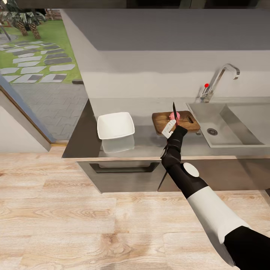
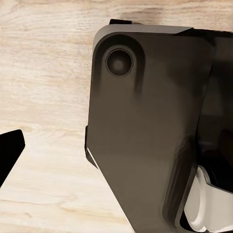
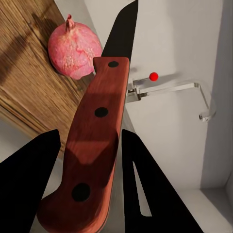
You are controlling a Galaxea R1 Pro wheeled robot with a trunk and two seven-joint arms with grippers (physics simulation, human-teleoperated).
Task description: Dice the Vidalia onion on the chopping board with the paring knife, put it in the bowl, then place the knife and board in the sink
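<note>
1. We're looking down at the countertop (image 1: 150, 144), and our right gripper (image 1: 170, 127) is reaching out over its middle, right at the near edge of the chopping board (image 1: 161, 120).
2. Its fingers (image 3: 141, 184) are closed tight on the red handle of the paring knife (image 3: 94, 145); the dark blade stands up and points away from us, over the board.
3. There's the Vidalia onion (image 3: 74, 48), whole and pinkish, sitting on the brown board just beside the blade. From the head camera it peeks out behind the knife (image 1: 174, 114) near the board's middle (image 1: 172, 115); whether steel is touching skin, we can't tell.
4. The board lies flat on the counter, its right end right up against the sink (image 1: 240, 129), whose basin sits at our right with the round drain showing.
5. Behind the basin rises the faucet (image 1: 221, 80), its red-knobbed lever (image 1: 206, 85) beside it.
6. Over to our left, well apart from the board, the white bowl (image 1: 115, 125) rests on the counter near its front edge.
7. The left wrist camera gives us a dark robot panel (image 2: 145, 131) over the wooden floor (image 2: 43, 87); with only one dark fingertip (image 2: 9, 148) at the edge, we can't say how far that gripper is open.
</note>
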